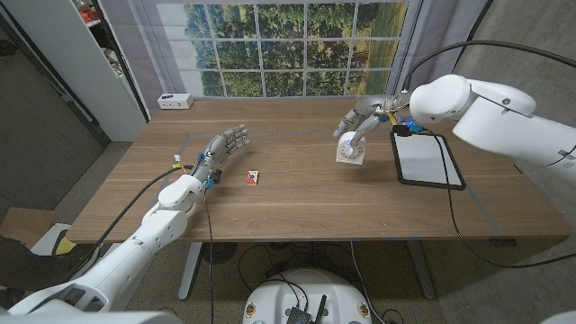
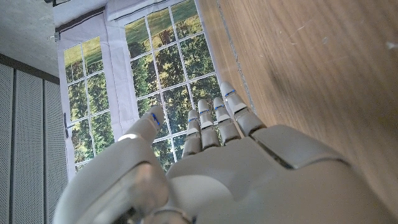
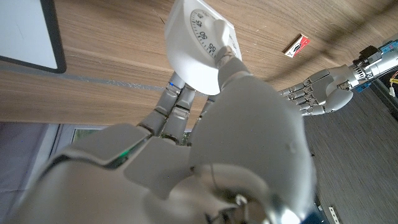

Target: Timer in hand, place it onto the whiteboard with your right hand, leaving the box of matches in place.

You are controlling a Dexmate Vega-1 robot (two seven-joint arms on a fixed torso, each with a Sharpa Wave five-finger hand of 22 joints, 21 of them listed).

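over on the left, the left hand (image 1: 223,149) is hovering above the counter (image 1: 297,202) with its fingers spread and nothing in them; the left wrist view is showing those fingers (image 2: 214,121) reaching out straight beside the wood. just to its right the matchbox (image 1: 254,179) is lying on the counter, red and white, near the left hand but apart from it. moving on toward the middle, the timer (image 1: 350,149) is showing as a white dial, and the right hand (image 1: 364,120) is gripping it from behind, fingers wrapped on its body; in the right wrist view the timer (image 3: 198,43) is pinched between thumb and fingers (image 3: 177,102), its numbered face turned toward the camera. whether it is touching the counter is hard to tell. right of that, the whiteboard (image 1: 427,159) is lying flat on the counter with its black frame, just beside the timer, and the timer is sitting left of it, not over it. at the back left edge a small white box (image 1: 175,101) is resting.
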